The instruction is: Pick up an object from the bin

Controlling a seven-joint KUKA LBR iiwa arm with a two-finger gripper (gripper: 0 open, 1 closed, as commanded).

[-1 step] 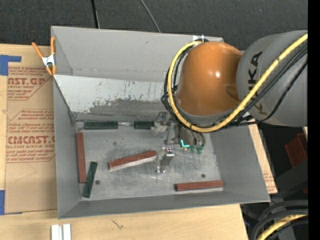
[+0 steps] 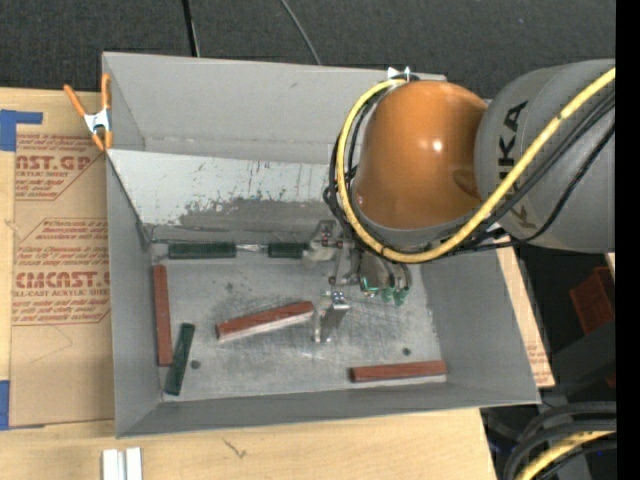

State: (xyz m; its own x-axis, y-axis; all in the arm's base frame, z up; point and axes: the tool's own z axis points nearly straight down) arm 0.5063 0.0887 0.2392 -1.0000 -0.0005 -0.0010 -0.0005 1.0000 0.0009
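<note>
The gripper (image 2: pixel 326 326), how wide I cannot tell, hangs at the right end of the flat red-brown bar (image 2: pixel 265 320) lying mid-floor in the grey metal bin (image 2: pixel 220 108); grasped that far off-centre, the bar may pivot and slip free

The bin (image 2: pixel 125 218) is grey, its floor speckled with pale scratches and dark scuffs. The left bar (image 2: pixel 161 313), the middle bar (image 2: pixel 265 321) and the front bar (image 2: pixel 398 372) are reddish brown, while the corner stick (image 2: pixel 180 358) and the back stick (image 2: pixel 200 251) are dark green. The arm's cover (image 2: pixel 420 158) is glossy orange, edged by a yellow cable (image 2: pixel 343 163).
</note>
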